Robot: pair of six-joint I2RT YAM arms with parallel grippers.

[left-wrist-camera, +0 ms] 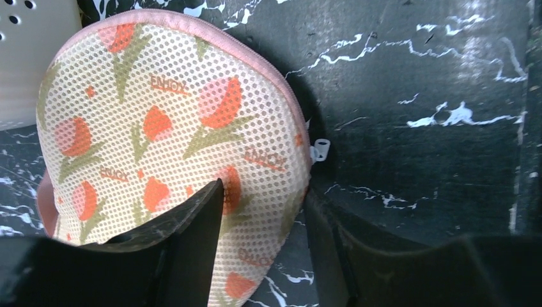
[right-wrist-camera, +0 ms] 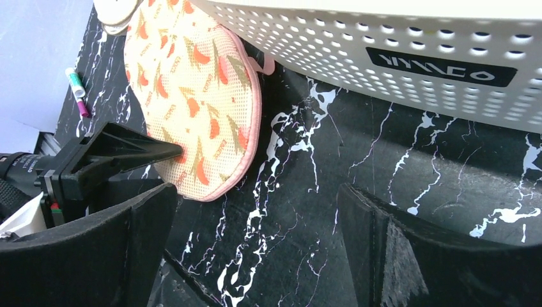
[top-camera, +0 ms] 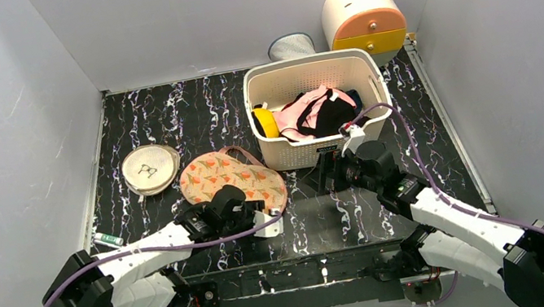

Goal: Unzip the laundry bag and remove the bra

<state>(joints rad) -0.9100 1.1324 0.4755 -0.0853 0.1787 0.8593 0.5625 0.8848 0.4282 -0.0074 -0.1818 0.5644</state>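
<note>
The laundry bag [top-camera: 229,175] lies flat on the black marbled table, left of the basket; it is peach mesh with orange-red and green motifs and pink edging. My left gripper [top-camera: 259,209] is at its near right lobe. In the left wrist view my left gripper [left-wrist-camera: 265,192] is open, with the bag's [left-wrist-camera: 166,121] edge between the fingers: one finger lies over the fabric, the other beside it on the table. A small white tab [left-wrist-camera: 319,150] sticks out at the bag's rim. My right gripper [top-camera: 327,176] is open and empty [right-wrist-camera: 255,211] over bare table before the basket. No mustard bra shows.
A white perforated basket [top-camera: 323,145] holds pink and black garments and a bright-yellow round object [top-camera: 265,121]. A round cream disc [top-camera: 149,169] lies left of the bag. A marker pen [top-camera: 107,239] lies near the left edge. A cream and orange container [top-camera: 362,15] stands at the back right.
</note>
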